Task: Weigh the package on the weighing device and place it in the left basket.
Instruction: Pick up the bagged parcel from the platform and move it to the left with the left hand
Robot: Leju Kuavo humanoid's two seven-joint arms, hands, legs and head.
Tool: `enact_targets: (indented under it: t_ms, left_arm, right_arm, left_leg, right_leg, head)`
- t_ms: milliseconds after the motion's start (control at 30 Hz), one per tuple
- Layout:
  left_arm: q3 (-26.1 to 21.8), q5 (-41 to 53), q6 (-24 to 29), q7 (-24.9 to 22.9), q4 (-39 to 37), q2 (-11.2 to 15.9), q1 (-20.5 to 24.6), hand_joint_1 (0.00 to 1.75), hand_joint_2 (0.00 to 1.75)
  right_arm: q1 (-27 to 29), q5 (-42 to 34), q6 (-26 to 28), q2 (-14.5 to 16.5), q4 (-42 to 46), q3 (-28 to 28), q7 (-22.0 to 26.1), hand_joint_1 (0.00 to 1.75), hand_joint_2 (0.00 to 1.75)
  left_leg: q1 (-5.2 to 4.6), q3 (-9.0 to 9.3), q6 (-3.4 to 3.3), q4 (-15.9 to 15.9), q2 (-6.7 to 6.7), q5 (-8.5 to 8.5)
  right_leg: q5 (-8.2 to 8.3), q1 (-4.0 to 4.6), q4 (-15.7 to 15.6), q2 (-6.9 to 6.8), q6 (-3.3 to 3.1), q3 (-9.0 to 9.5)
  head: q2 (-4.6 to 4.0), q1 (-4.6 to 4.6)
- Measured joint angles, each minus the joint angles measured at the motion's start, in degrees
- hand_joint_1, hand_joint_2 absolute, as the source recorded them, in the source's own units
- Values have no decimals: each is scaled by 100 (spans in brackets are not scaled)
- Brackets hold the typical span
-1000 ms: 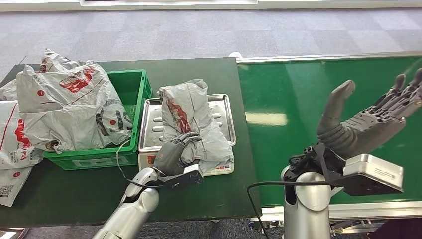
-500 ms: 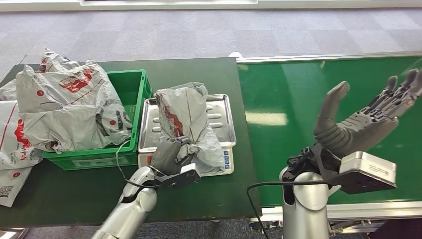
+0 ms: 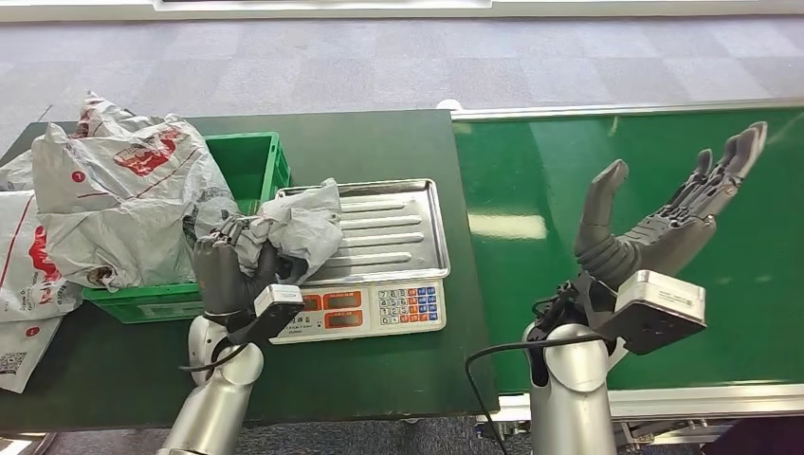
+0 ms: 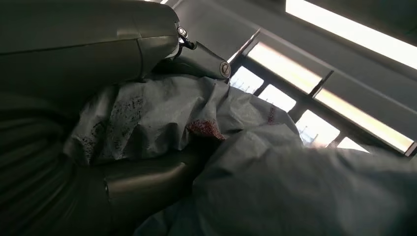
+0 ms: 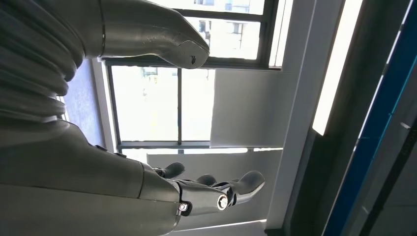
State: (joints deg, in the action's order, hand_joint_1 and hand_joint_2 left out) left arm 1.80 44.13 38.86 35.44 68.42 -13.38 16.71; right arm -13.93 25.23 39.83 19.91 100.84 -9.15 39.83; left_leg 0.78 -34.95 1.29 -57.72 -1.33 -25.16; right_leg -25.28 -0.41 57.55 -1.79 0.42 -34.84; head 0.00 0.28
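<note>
Both hands are in the head view: the left hand (image 3: 226,268) has its fingers wrapped round a crumpled grey package (image 3: 289,227) with red print, holding it raised over the left edge of the scale's steel tray (image 3: 393,232), right beside the green basket (image 3: 248,171). From the left wrist camera the thumb and dark fingers (image 4: 147,184) press into the wrinkled grey plastic, with a red patch showing in the folds. Below the tray, the weighing device (image 3: 379,308) shows its orange displays and a keypad on the front face, facing the near edge of the dark green desk (image 3: 379,142). That basket sits at the left of the scale and is heaped with grey mail bags (image 3: 123,204) printed in red, which spill over its left rim onto the desk's left edge. Well apart on the other side, the right hand (image 3: 664,227) is held up, palm open and fingers spread with nothing in it, above the bright green conveyor belt (image 3: 550,190) that adjoins the desk's right edge.
</note>
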Motion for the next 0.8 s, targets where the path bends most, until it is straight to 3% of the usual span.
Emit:
enact_targets:
  t_ms: [133,300,467,667,800]
  left_arm:
    - [-983,730,81,128,235,-238,74,175,175]
    - [-1537,1039,86,276,389,-385,116,175,175]
    - [-2483,2471,87,458,770,-527,420,175,175]
    - [-3352,3309,97,459,1592,-526,781,175,175]
    - [-3605,3933,125,342,2056,-392,930,175,175]
  right_arm:
    - [0,-4,0,1,-74,-4,1,0,175]
    - [-1,-9,0,0,-127,-8,1,0,175]
    - [0,-26,-1,0,-208,-16,2,0,175]
    - [-7,-46,0,0,-331,-41,2,0,175]
    - [-15,-65,-1,1,-399,-63,5,0,175]
  left_leg:
    - [0,3,1,0,-15,0]
    - [0,-2,1,0,-8,0]
    - [2,0,2,0,-15,0]
    - [13,-2,8,0,-9,4]
    - [13,-2,8,0,1,5]
  right_leg:
    - [2,0,1,14,-3,-3]
    - [1,1,1,9,-3,-4]
    - [3,1,1,16,-4,-6]
    - [2,12,2,11,-6,-4]
    - [0,12,2,1,-9,-2]
  head:
    - [0,-1]
    - [0,0]
    - [0,-1]
    - [0,-1]
    - [0,-1]
